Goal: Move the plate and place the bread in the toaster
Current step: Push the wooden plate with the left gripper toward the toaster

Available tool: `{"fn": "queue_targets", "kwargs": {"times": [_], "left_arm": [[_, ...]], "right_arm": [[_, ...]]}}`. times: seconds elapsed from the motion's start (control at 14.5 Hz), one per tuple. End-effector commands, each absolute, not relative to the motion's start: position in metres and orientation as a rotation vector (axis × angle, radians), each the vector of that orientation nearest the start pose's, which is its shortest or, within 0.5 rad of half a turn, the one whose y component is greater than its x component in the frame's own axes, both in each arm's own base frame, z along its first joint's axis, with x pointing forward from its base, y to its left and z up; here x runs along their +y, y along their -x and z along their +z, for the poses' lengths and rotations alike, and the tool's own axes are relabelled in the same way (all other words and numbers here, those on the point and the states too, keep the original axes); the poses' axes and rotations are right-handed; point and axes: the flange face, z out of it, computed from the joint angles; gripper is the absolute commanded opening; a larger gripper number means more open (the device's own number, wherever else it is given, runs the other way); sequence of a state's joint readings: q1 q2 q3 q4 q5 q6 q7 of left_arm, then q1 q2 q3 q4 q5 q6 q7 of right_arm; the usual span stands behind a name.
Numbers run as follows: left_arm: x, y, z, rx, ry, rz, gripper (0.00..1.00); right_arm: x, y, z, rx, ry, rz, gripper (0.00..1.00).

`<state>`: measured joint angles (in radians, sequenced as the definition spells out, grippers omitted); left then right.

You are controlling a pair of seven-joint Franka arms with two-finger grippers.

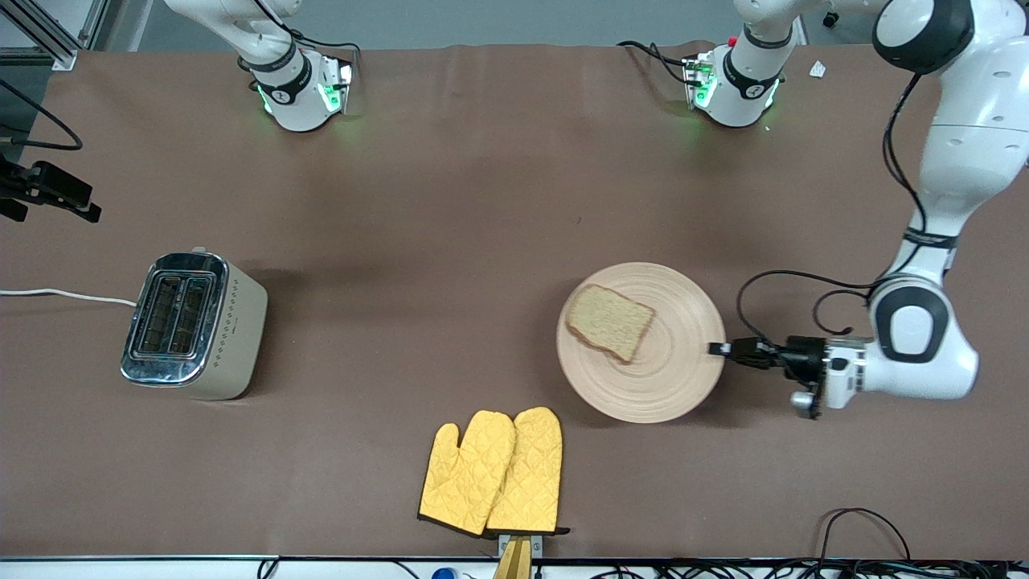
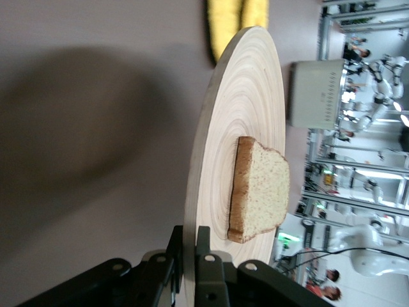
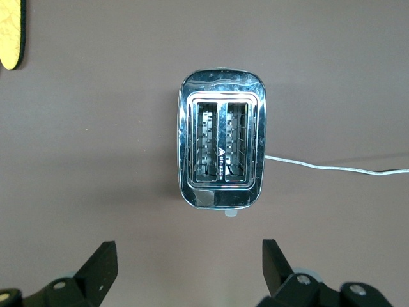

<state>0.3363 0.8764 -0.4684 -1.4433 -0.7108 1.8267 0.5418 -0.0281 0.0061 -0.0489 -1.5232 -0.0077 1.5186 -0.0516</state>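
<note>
The pale wood plate (image 1: 667, 378) is held up above the table toward the left arm's end, with the slice of brown bread (image 1: 609, 322) on it. My left gripper (image 1: 718, 348) is shut on the plate's rim, one finger above and one below, as the left wrist view (image 2: 190, 233) shows with the bread (image 2: 259, 190) just ahead. The chrome-topped toaster (image 1: 193, 324) stands toward the right arm's end, both slots empty. My right gripper (image 3: 189, 256) is open and empty, high above the table beside the toaster (image 3: 220, 147).
A pair of yellow oven mitts (image 1: 494, 472) lies near the front edge, nearer to the camera than the plate. The toaster's white cord (image 1: 64, 295) runs off the table's end. The toaster also shows in the left wrist view (image 2: 316, 94).
</note>
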Motion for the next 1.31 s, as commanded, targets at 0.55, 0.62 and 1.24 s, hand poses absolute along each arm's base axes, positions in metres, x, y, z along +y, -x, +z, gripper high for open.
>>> {"fn": "queue_targets", "kwargs": {"times": [0.55,0.62,1.24], "left_arm": [[-0.378,-0.647,0.202,-0.012,-1.978,-0.079,0.00],[-0.395,-0.641,0.195,0.030,-1.982,-0.059,0.00],[-0.484,-0.583,0.136,0.125,-2.035,-0.046,0.01]], "right_arm": [[-0.077,-0.560,0.605,0.125,3.134,0.118,1.00],[-0.074,-0.561,0.604,0.118,3.135,0.116,1.00],[-0.075,-0.592,0.541,0.127,3.136,0.169,1.00]]}}
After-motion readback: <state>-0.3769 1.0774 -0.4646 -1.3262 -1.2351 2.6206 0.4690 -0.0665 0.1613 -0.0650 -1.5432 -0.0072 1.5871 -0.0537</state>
